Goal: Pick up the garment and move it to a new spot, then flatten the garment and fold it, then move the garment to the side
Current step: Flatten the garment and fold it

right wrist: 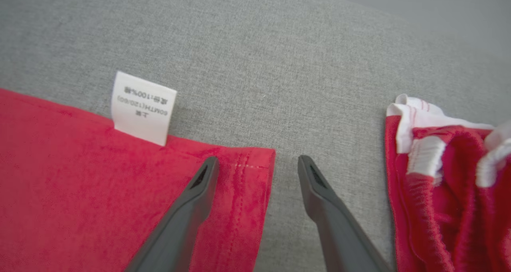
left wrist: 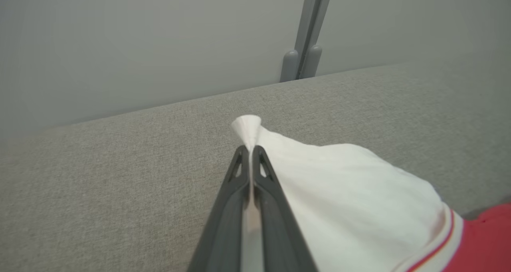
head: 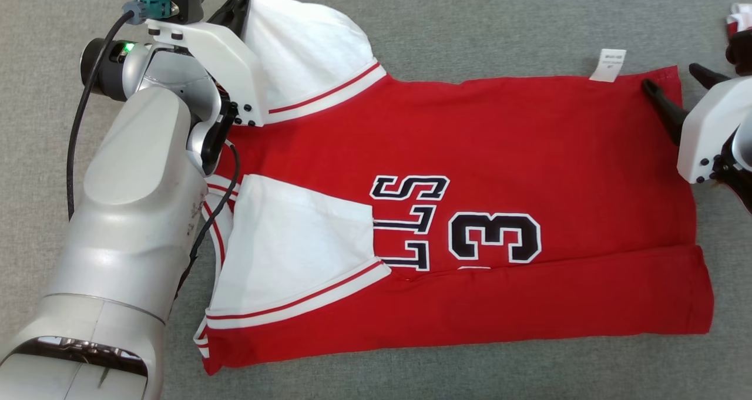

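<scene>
While my left gripper (left wrist: 250,149) pinches the white sleeve (left wrist: 343,180) by its tip, my right gripper (right wrist: 258,165) stands spread astride the hem corner (right wrist: 243,172). The garment (head: 499,147) lies flat on the grey cloth surface (head: 470,30), near edge folded over. Risk: the thin pinch slips mid-fold and the sleeve lands crooked.

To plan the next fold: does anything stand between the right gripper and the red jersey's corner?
Nothing visible does. The right gripper, jaws open, straddles the hem corner of the red cloth jersey; a crumpled red-and-white garment lies apart.

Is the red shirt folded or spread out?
Partly folded: near edge and one white sleeve lie turned inward; left fingers pinch the other sleeve.
</scene>
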You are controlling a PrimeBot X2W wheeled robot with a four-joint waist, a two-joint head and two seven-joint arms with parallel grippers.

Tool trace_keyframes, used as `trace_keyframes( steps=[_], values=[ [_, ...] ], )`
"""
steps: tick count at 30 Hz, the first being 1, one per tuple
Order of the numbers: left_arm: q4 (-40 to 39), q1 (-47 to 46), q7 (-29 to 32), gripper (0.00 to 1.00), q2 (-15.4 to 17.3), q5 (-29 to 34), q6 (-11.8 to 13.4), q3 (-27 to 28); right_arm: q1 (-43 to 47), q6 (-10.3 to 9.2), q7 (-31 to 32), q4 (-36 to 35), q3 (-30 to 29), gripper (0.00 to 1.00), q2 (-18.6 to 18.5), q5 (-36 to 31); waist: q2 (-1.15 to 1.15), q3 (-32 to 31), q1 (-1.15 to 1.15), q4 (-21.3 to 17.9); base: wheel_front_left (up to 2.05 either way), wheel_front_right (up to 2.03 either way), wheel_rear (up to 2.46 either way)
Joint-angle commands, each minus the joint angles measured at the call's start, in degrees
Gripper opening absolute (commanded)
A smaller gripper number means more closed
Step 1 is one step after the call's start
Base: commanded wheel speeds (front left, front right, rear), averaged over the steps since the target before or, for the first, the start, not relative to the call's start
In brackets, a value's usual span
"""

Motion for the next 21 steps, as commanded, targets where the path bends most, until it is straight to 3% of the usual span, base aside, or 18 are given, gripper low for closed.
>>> trace_keyframes(
  steps=[1,5,7,10,12,21],
  values=[
    [-0.30,0.03,-0.14,0.00,0.30,-0.30,0.03,-0.01,-0.62,0.01,0.46,0.65,0.62,1.00,-0.34,0.66,0.00,0.63,0.00,0.64,0.00,0.00,0.00],
    [-0.80,0.19,-0.04,0.00,0.27,-0.63,0.21,-0.19,-2.48,0.01,1.25,3.41,3.54,0.98,-0.91,2.89,0.00,0.92,0.00,1.11,0.00,0.00,0.00],
    [-0.87,0.37,0.02,0.00,0.40,-0.76,0.22,-0.27,-3.54,0.00,1.49,4.45,4.79,0.50,-1.38,4.04,0.00,0.85,0.00,1.17,0.00,0.00,0.00],
    [-0.88,0.58,0.07,0.00,0.79,-0.92,0.34,-0.31,-4.67,0.00,1.09,5.11,6.60,0.27,-1.89,5.51,0.00,0.46,0.00,1.09,0.00,0.00,0.00],
    [-0.95,0.79,-0.04,0.00,1.03,-1.12,0.36,-0.30,-5.29,0.00,0.42,5.44,7.84,0.00,-2.11,6.32,0.00,0.05,0.00,0.91,0.00,0.00,0.00],
    [-4.40,4.37,-3.51,0.00,2.28,-3.46,-0.92,1.08,-4.30,0.00,-7.16,4.72,11.21,0.00,-2.29,10.23,0.00,-3.22,0.00,0.37,0.00,0.00,0.00]
  ],
)
